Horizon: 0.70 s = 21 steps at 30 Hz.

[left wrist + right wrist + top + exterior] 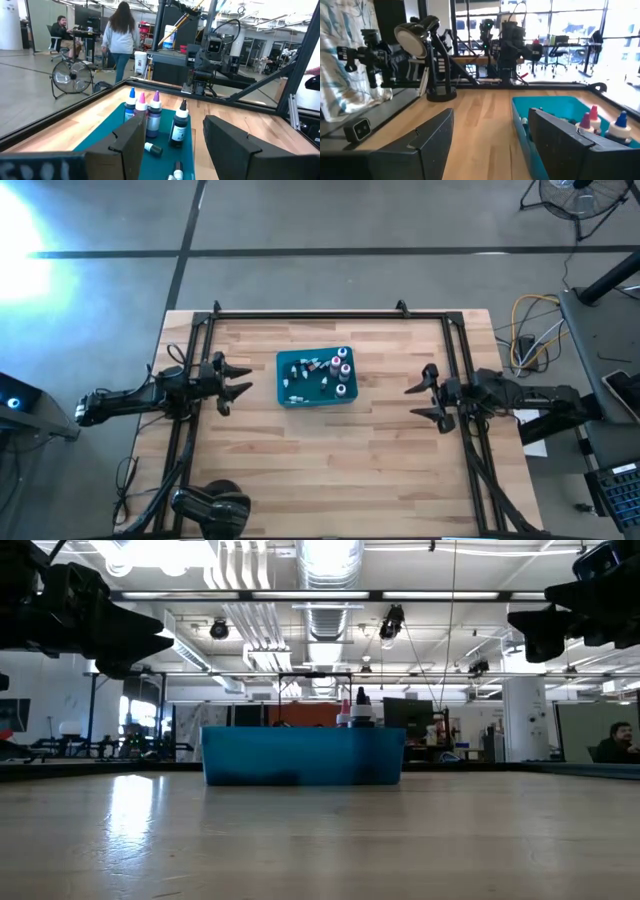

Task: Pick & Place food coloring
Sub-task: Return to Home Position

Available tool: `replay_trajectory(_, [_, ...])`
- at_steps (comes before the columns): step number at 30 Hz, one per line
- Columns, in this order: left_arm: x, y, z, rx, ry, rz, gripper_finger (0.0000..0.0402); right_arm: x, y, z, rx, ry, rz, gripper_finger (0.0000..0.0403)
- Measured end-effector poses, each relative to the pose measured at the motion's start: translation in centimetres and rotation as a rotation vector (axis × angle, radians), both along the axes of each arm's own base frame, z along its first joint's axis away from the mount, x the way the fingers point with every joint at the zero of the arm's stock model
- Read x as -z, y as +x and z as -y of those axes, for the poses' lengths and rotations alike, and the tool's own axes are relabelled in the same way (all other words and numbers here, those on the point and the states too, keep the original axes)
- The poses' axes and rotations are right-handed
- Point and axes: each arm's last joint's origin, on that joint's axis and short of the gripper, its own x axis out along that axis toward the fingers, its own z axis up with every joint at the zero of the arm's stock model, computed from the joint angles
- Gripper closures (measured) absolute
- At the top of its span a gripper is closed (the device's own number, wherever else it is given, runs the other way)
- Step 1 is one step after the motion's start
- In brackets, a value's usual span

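Left end effector (pixel 240 379) hangs well off the left side of the teal rectangular plastic bin (pixel 279 378), fingers apart and gripping nothing. Your right end effector (pixel 412 401) mirrors it well off the bin's right side, also spread and empty.

The pale wooden plank desk (pixel 330 470) shows no bottle outside the bin, as far as the high view lets you tell. The bin sits between the two arms. It holds the small food coloring bottles (pixel 338 370), with blue, pink, purple and dark caps. Several stand upright at the end nearer your right arm, and others lie flat toward the left.

I'd judge the sorting done and the step in hand to be parking both arms at home. Your next move calls for no grasp. Ease each arm away from the bin to its rest pose, watching the black metal frame (pixel 330 313) that runs around the bin.
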Motion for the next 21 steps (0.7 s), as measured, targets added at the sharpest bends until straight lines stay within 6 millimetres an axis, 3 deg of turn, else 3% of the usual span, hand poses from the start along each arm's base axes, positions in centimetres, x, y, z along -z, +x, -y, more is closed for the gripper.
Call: replay_trajectory(21, [0.0,0.0,0.0,0.0,0.0,0.0,0.0226,0.09,0.08,0.0,-0.004,0.042,-0.019,0.0154])
